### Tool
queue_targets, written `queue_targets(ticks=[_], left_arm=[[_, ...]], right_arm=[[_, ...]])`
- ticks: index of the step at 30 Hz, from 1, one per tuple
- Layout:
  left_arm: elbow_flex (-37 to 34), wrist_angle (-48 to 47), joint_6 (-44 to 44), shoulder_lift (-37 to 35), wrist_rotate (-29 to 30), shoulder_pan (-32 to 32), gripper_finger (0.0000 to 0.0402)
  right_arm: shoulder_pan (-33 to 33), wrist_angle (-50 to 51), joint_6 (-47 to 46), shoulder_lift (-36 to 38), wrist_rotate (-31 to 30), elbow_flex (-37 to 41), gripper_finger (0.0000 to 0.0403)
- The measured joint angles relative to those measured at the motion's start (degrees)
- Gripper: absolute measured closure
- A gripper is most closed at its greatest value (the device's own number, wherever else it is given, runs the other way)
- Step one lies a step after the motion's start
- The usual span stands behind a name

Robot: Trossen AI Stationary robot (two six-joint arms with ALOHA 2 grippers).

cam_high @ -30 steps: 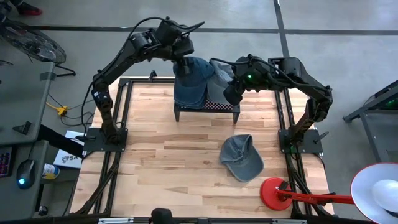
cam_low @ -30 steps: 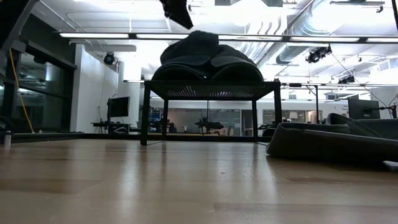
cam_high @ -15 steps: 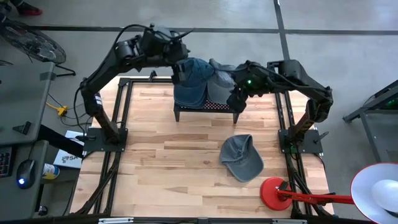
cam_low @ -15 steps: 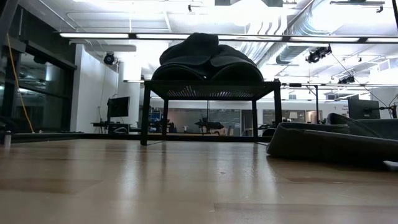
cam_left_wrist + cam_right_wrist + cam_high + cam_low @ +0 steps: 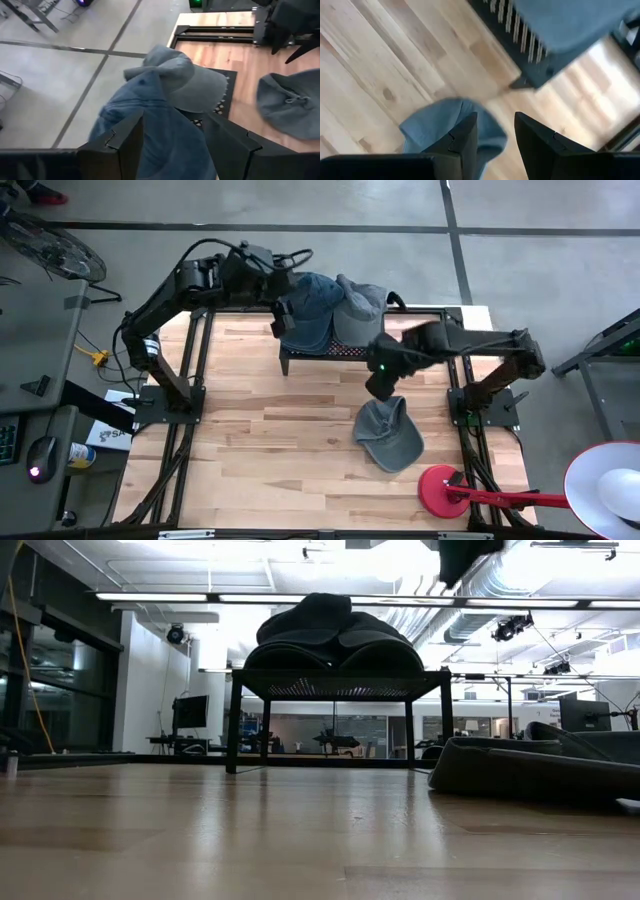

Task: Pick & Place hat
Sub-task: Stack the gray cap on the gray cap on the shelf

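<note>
A blue denim hat [image 5: 308, 310] and a grey hat [image 5: 360, 302] lie side by side on top of a black perforated stand [image 5: 335, 352] at the table's far side; they also show in the low view [image 5: 325, 628]. A second grey hat [image 5: 388, 433] lies flat on the wooden table, near the right. My left gripper [image 5: 283, 318] is open, raised at the blue hat's left edge [image 5: 150, 115]. My right gripper [image 5: 385, 380] is open and empty, raised just in front of the stand, over the far edge of the table's grey hat [image 5: 447, 125].
A red round base with a pole [image 5: 445, 490] stands at the near right corner. Black frame rails [image 5: 190, 420] run along the table's left and right sides. Bare wood [image 5: 270, 440] lies left of the table's hat.
My left gripper has risen and shifted slightly toward the near side, to the blue hat's left edge, leaving the top of the low view. My right gripper has swung from the stand's right end toward the near edge, arriving over the grey hat on the table. The hats have stayed put.
</note>
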State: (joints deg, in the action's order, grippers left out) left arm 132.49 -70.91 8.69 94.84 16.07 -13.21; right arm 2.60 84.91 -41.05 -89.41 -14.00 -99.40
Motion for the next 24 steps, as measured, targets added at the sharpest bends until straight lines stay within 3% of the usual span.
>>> queue_targets(ticks=[9, 15, 24], left_arm=[[0.0, 0.4, -3.2, 0.2, 0.0, 3.9, 0.0209], [0.0, 0.4, -3.3, 0.8, 0.0, 5.1, 0.0209], [0.0, 0.3, -3.1, 1.3, -0.7, 5.0, 0.0209]], right_arm=[[6.8, -12.4, -23.1, 12.1, 0.0, 23.8, 0.0281], [6.9, -19.6, -32.4, 17.8, 0.0, 37.8, 0.0278], [4.0, -32.2, -40.0, 22.0, 5.6, 53.9, 0.0203]])
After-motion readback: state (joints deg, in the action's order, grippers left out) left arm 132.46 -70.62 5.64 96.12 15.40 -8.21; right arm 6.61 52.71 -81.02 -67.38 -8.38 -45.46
